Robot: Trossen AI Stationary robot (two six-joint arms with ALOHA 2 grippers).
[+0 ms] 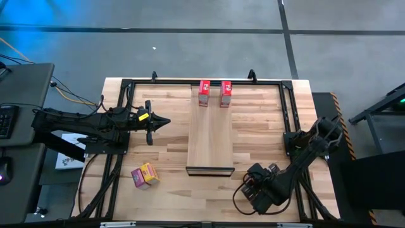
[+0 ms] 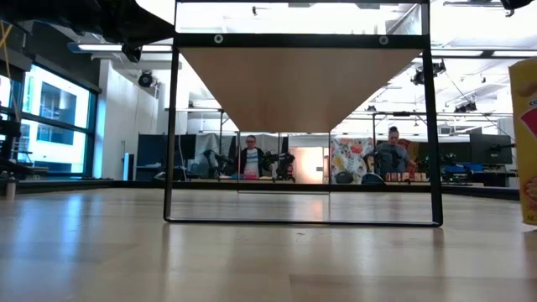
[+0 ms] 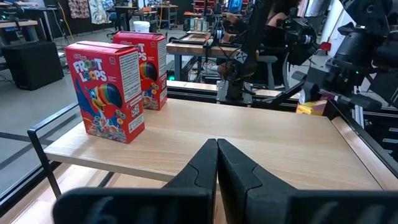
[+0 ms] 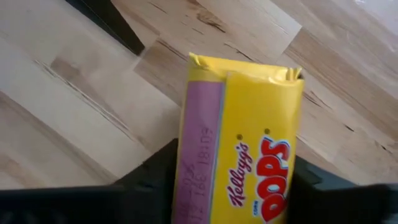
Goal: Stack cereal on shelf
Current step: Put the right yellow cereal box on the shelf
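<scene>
**Two red boxes on the shelf, a yellow one in the right hand**

High view: The shelf (image 1: 211,136) runs down the middle of the counter (image 1: 171,158), its dark bar toward the near edge. Two red Froot Loops boxes (image 1: 204,92) (image 1: 225,92) stand side by side, slightly apart, at the shelf's far end. Near the counter's near-left corner, a yellow box (image 1: 149,172) and a magenta-pink box (image 1: 137,177) sit touching each other. The left hand (image 1: 164,122) hovers over the counter left of the shelf, pointing toward it, fingers clenched together. The right hand (image 1: 253,187) is down by the near-right part of the counter, just beyond the shelf's dark bar; what it holds is hidden here.

Low view: The shelf's underside (image 2: 300,84) and black frame (image 2: 172,126) fill the middle. The edge of a yellow box (image 2: 527,143) shows at the right. Two people sit far back in the room.

Left wrist view: The left hand's fingers (image 3: 205,171) are pressed shut with nothing between them. Both red boxes (image 3: 109,90) (image 3: 149,68) stand upright on the shelf ahead.

Right wrist view: A yellow Corn Pops box (image 4: 242,143) sits between the right hand's dark fingers (image 4: 155,171), which flank its sides in a grasp, over the counter.
</scene>
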